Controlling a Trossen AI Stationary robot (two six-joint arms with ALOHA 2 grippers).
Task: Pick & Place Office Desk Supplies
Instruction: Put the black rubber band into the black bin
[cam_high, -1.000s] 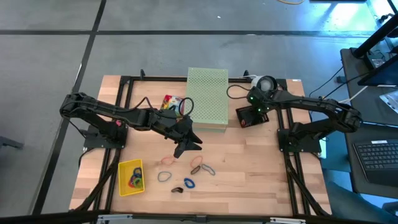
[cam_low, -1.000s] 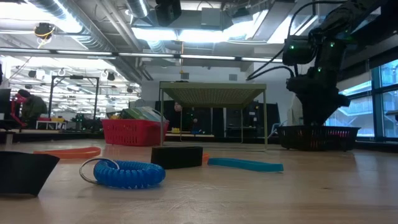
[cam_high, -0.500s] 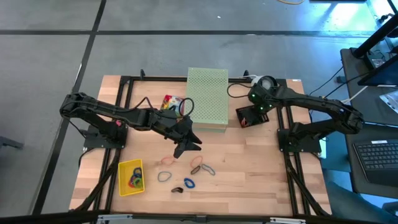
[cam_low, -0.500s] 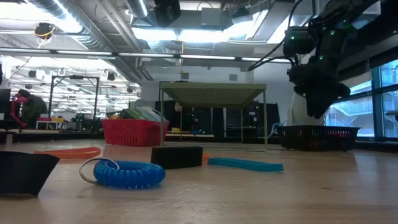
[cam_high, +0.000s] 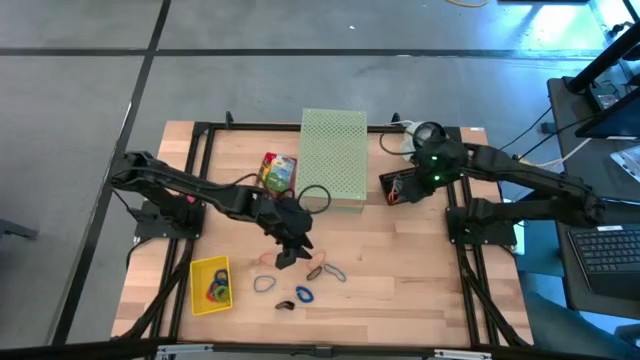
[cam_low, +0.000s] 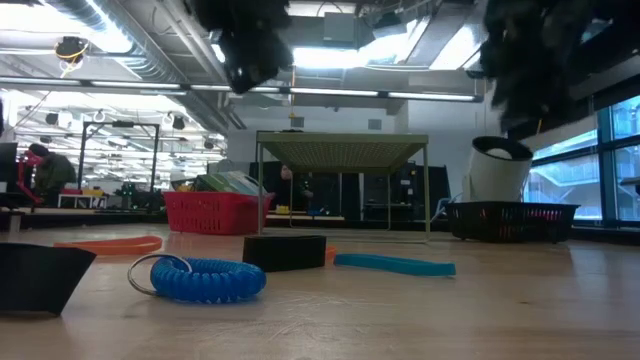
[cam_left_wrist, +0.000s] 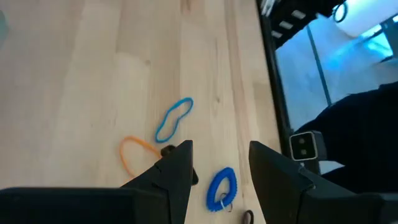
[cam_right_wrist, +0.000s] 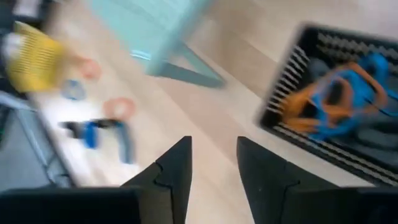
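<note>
Loose rubber bands lie flat on the wood: an orange loop (cam_high: 265, 258), a blue loop (cam_left_wrist: 174, 118) beside another orange one (cam_left_wrist: 134, 152), and a blue coil (cam_left_wrist: 222, 188). A small black clip (cam_high: 283, 304) lies beside the coil. A yellow-and-green card box (cam_high: 277, 172) lies left of the pale green perforated box (cam_high: 334, 160). My left gripper (cam_left_wrist: 221, 168) hangs open above the bands, tipped down, touching nothing. My right gripper (cam_right_wrist: 211, 168) is open and holds nothing, above the black basket (cam_high: 396, 188) that holds blue and orange bands (cam_right_wrist: 348, 102).
A yellow tray (cam_high: 210, 285) with several coloured bands stands near the front left. A cable and a white roll (cam_high: 428, 132) lie behind the black basket. Bare wood stretches to the right of the loose bands.
My left gripper has sunk toward the loose bands, shifted a little toward the near edge and tipped further downward. My right gripper has risen from the black basket, drawn back toward the table's right edge and left the low view's middle height.
</note>
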